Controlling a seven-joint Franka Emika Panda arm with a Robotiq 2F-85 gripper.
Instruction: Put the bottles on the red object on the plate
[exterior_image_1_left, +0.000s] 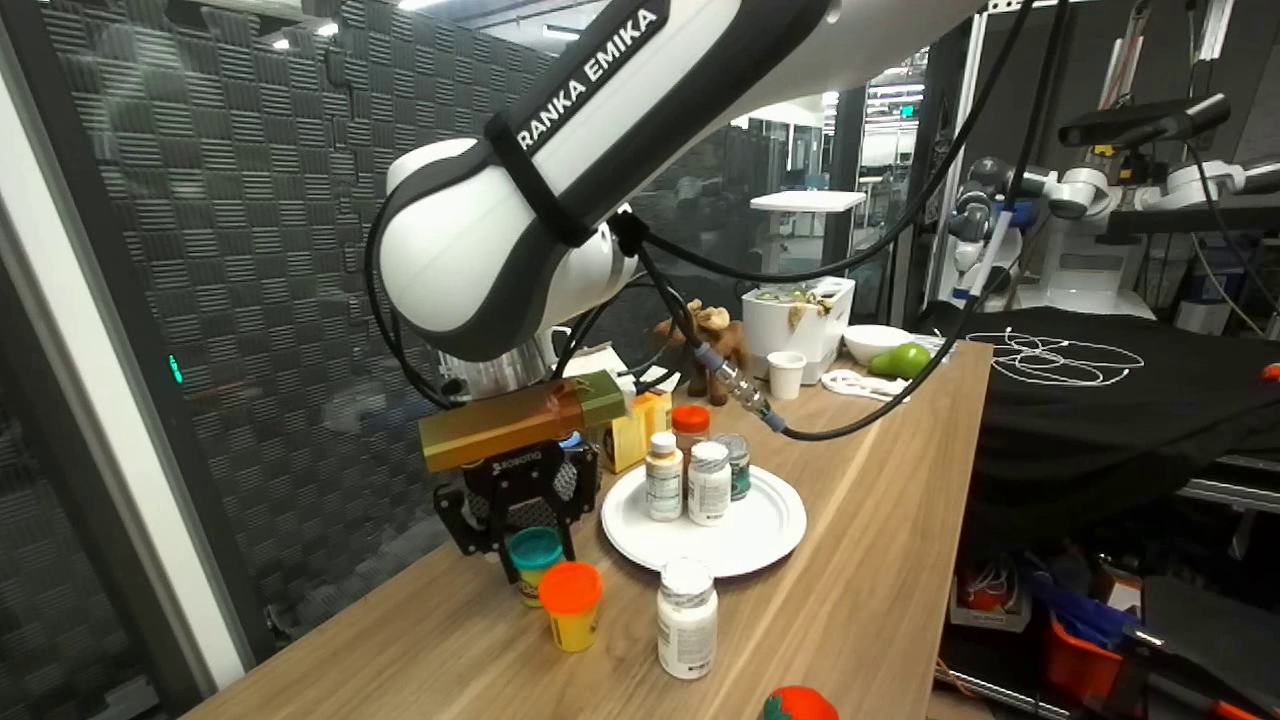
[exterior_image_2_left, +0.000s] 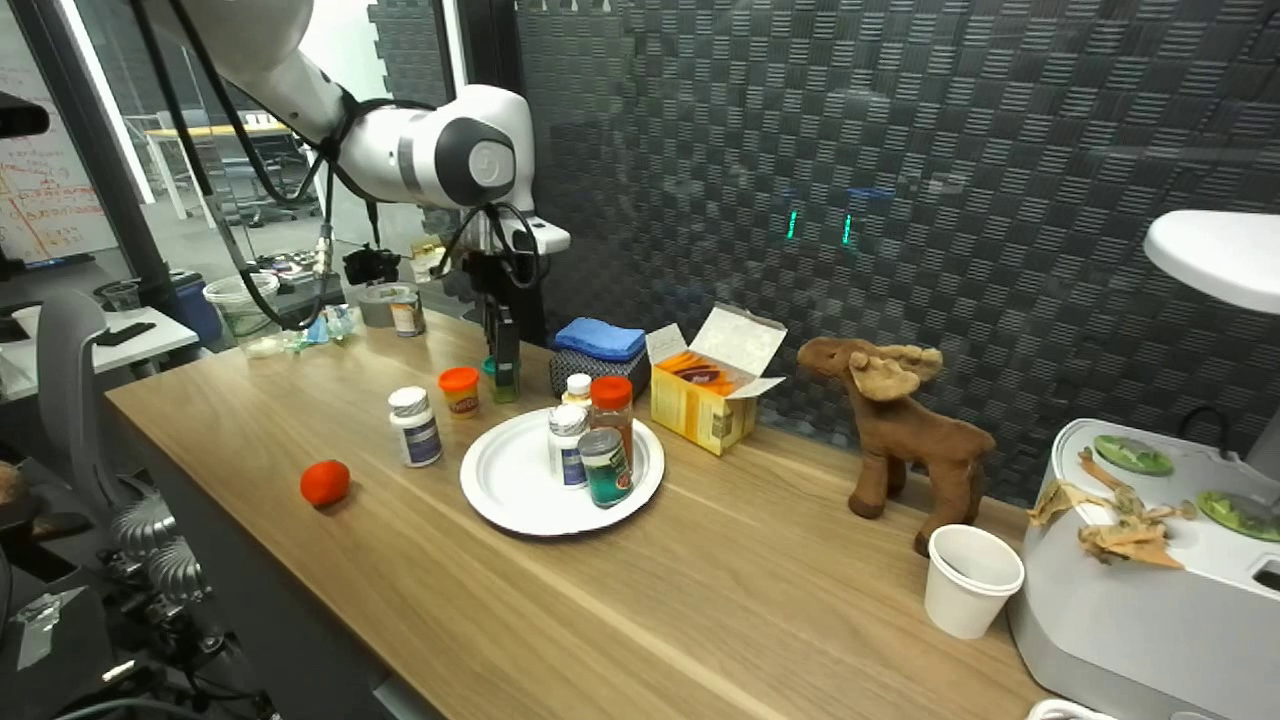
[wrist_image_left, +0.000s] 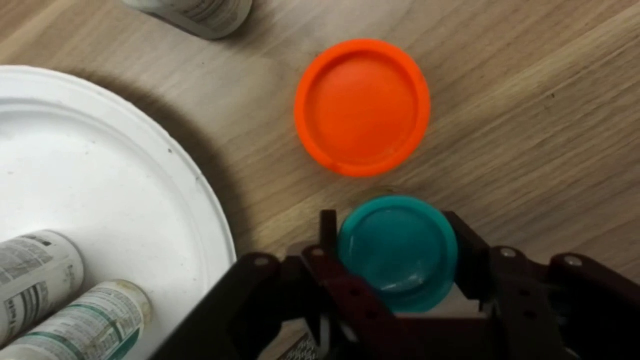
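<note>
Several bottles stand on the round white plate (exterior_image_1_left: 755, 535): two white-capped ones (exterior_image_1_left: 709, 492), a red-capped jar (exterior_image_2_left: 611, 397) and a green-labelled jar (exterior_image_2_left: 606, 470). Another white bottle (exterior_image_1_left: 687, 632) is upright on the bare table beside the plate. A small tub with a teal lid (wrist_image_left: 399, 245) sits on the table between the fingers of my gripper (wrist_image_left: 391, 236), which is shut on it. In the wrist view both fingers lie against the lid's sides. Close by stands a yellow tub with an orange lid (wrist_image_left: 362, 107), apart from the gripper. A round red object (exterior_image_2_left: 325, 483) rests near the table's front edge.
Along the wall stand a blue cloth (exterior_image_2_left: 600, 339) on a dark box, an opened yellow carton (exterior_image_2_left: 703, 405) and a brown plush moose (exterior_image_2_left: 900, 440). Paper cups (exterior_image_2_left: 970, 580) and a white planter (exterior_image_1_left: 805, 325) are farther along. The cable (exterior_image_1_left: 850, 435) hangs over the table.
</note>
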